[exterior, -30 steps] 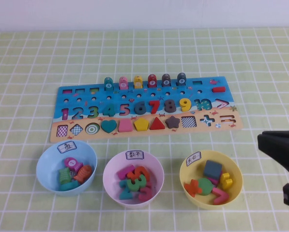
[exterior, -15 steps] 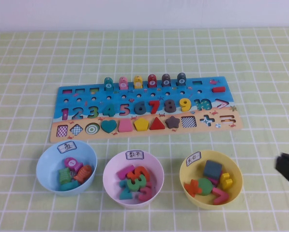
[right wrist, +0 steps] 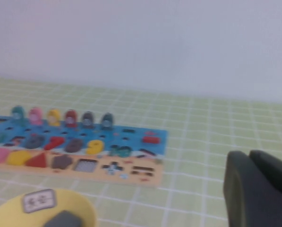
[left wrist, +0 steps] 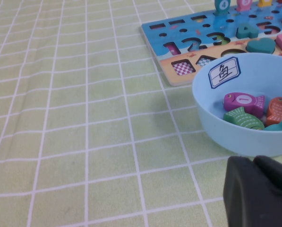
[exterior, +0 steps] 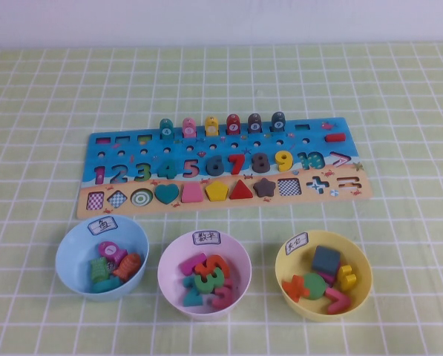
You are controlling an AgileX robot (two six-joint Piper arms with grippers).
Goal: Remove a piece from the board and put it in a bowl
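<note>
The slate-blue square piece (exterior: 326, 260) lies in the pale yellow bowl (exterior: 310, 310) among other coloured shapes, and its dark top shows in the right wrist view (right wrist: 65, 220). The board (exterior: 358, 194) lies across the middle of the table behind the three bowls. One square slot (exterior: 289, 186) in its shape row shows a checkered bottom. My right gripper (right wrist: 249, 153) is out of the high view; its wrist view shows it shut and empty, to the right of the yellow bowl (right wrist: 84, 208). My left gripper (left wrist: 254, 161) is shut and empty, to the left and in front of the light blue bowl (left wrist: 211, 118).
A light blue bowl (exterior: 65, 271) with fish pieces and a pink-lilac bowl (exterior: 165, 285) with numbers stand left of the yellow one. Several numbered fish pieces stand along the board's back edge. A green checkered cloth (exterior: 399, 104) covers the table.
My right gripper has drawn back to the right and left the high view. The piece, bowls and board have not moved.
</note>
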